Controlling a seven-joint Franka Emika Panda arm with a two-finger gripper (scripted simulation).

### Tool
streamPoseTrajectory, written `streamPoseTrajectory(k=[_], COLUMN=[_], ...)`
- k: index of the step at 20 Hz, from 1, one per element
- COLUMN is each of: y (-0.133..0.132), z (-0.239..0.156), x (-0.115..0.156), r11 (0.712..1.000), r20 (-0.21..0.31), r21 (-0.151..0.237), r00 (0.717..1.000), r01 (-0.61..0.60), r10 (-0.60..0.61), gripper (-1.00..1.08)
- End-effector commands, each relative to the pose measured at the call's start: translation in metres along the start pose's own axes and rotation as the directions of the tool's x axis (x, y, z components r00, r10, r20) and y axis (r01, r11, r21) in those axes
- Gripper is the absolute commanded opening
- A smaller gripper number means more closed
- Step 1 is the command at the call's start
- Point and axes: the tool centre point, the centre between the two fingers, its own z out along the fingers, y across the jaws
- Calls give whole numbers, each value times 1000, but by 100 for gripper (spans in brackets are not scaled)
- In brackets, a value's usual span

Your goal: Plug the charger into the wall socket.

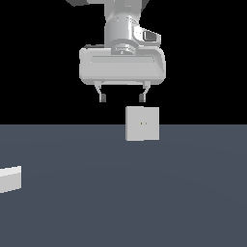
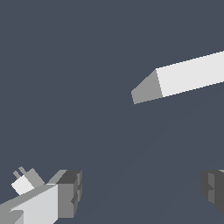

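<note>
Fingers (image 1: 102,98) spread wide and empty on my gripper (image 1: 122,98), which hangs above the dark floor (image 1: 144,193). The charger (image 1: 9,179) lies at the exterior view's left edge, well apart from me. The wall socket (image 1: 142,123) stands upright just below my fingertips.

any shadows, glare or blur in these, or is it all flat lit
Exterior view: sharp, with no blur or glare; neither the wall socket nor the open tool casts a shadow on the floor, and the charger is cropped by the frame edge. Wrist view: equally sharp, with the socket shaded only face by face, one bright and one grey.
</note>
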Motion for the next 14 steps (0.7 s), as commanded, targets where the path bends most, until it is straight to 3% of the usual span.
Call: streamPoseTrajectory(k=[1, 7, 14], y=[0, -12, -54], z=[0, 6, 26], x=[0, -2, -14], r11=[1000, 999, 984], r20=[0, -6, -30], r21=[0, 1, 4], r00=[1000, 999, 984], r01=[0, 38, 176], r10=[0, -38, -176], gripper=[100, 100, 100])
